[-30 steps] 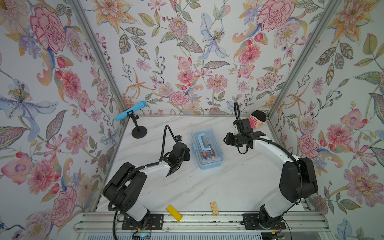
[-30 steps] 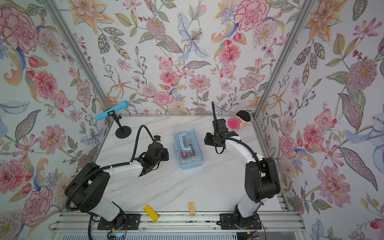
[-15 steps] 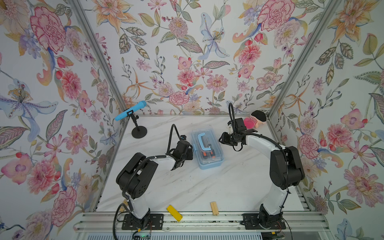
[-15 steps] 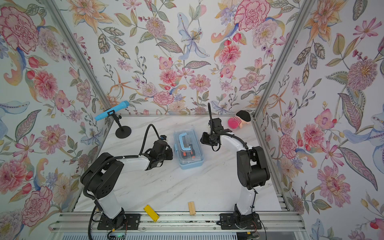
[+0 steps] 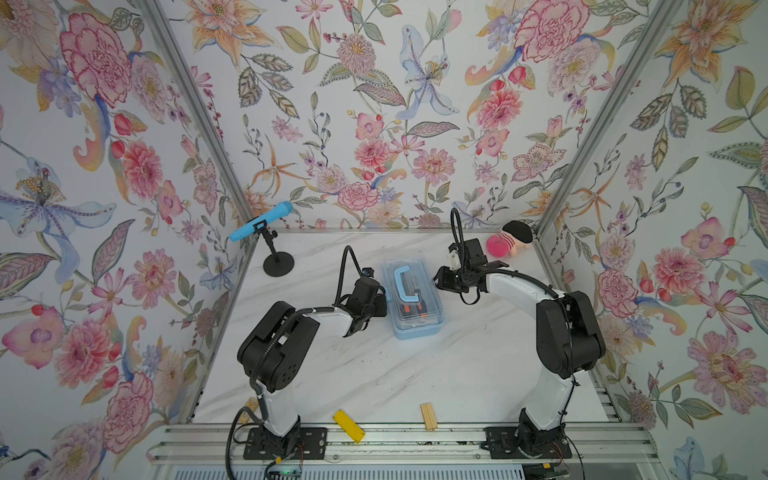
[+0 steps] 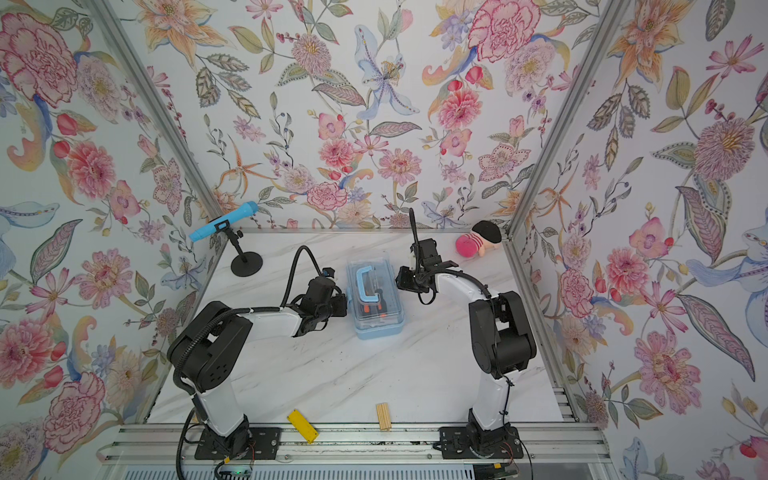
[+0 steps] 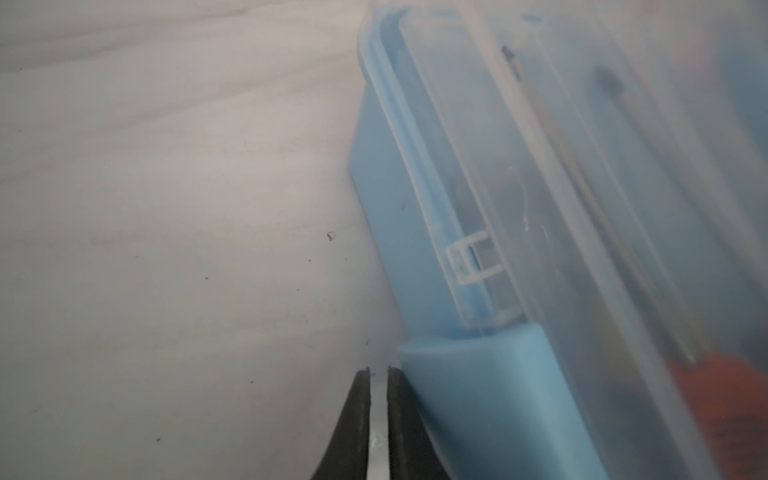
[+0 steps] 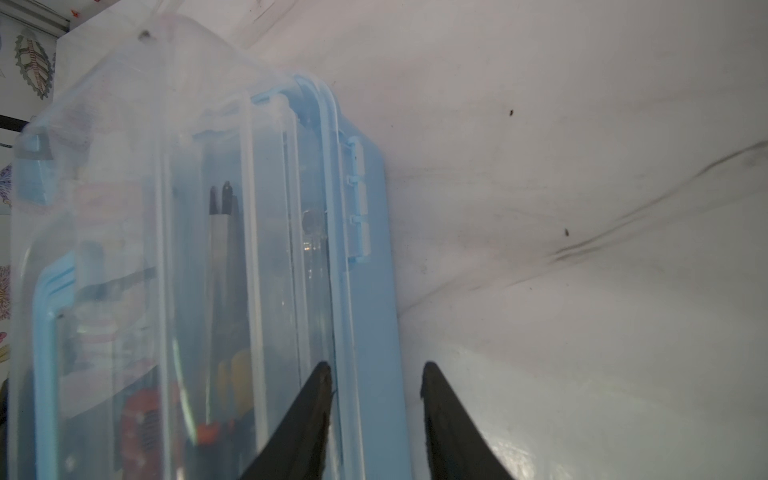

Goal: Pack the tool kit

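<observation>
Your small light-blue plastic tool box (image 5: 413, 301), clear lid down and tools showing through it, sits mid-table on the white marble top (image 5: 374, 374). Its long axis runs away from the arm bases toward the back wall. Its blue side latch (image 7: 478, 399) faces your left arm. The left gripper (image 7: 377, 372), fingers pinched together on nothing, lies just beside that latch. The right gripper (image 8: 376, 368), fingers parted and empty, straddles the opposite, hinged long edge. The latch looks like the left arm's job.

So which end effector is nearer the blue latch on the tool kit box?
Left. The left end effector sits shut right beside the latch; the right end effector is open across the opposite, hinged edge of the box.
</observation>
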Controlling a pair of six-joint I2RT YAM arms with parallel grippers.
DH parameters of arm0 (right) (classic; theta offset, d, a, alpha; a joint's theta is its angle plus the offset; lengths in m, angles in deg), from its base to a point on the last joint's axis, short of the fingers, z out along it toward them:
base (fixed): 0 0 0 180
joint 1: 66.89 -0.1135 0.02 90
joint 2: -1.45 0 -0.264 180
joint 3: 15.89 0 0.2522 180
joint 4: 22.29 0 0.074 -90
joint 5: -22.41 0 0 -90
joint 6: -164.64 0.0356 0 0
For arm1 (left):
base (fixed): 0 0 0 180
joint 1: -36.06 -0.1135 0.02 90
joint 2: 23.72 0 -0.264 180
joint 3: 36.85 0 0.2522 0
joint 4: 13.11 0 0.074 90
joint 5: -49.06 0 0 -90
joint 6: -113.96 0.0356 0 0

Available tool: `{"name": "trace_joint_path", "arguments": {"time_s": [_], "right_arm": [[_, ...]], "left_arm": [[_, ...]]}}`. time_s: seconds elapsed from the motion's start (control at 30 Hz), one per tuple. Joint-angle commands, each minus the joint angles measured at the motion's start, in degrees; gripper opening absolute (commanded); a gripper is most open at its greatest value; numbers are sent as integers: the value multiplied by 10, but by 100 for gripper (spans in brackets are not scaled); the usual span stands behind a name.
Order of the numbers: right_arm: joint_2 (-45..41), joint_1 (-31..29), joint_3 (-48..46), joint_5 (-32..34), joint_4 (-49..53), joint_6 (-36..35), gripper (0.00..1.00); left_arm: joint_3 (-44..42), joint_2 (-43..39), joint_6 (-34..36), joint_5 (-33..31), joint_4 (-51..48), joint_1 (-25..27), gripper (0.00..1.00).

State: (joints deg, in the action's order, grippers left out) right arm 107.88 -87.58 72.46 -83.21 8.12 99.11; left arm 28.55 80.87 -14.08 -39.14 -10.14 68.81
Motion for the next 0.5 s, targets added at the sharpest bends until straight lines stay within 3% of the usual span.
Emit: {"name": "trace_joint_path", "arguments": {"time_s": [0.0,0.47], "right_arm": [[-5,-37,-30,-47,-11,7,38],[9,-64,-76,-147,-101,30,38]], "left_arm": [[17,5,10,21,25,-2,13],[-41,36,-38,107,250,6,10]]}}
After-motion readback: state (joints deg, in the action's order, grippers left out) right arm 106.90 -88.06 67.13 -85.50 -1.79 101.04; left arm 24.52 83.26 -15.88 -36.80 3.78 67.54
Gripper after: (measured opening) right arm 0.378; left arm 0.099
